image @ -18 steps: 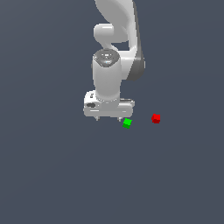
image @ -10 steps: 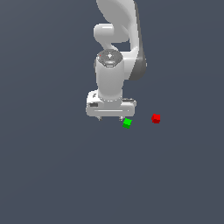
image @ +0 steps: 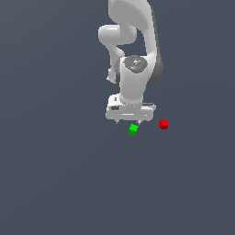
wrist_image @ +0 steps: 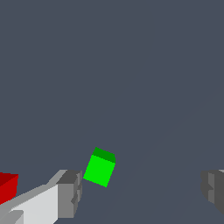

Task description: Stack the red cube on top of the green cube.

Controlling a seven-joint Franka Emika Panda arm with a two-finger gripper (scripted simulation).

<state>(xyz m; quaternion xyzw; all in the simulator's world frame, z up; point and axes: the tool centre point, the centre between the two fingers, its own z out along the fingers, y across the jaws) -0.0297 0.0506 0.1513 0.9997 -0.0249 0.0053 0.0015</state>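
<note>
The red cube [image: 163,124] lies on the dark floor, to the exterior view's right of the green cube [image: 133,129]; the two are apart. My white gripper [image: 130,122] hangs open well above the floor, right behind the green cube and well left of the red one. In the wrist view the green cube [wrist_image: 100,168] sits close to one grey fingertip [wrist_image: 70,194], it shows between the gripper's [wrist_image: 141,192] two fingers, below them, and the red cube [wrist_image: 6,186] shows only partly at the picture's edge, beyond that same finger.
A plain dark grey floor [image: 55,174] spreads all around. The white arm [image: 133,41] rises behind the gripper.
The gripper has shifted toward the exterior view's right, now above and behind the green cube. Both cubes have stayed where they were.
</note>
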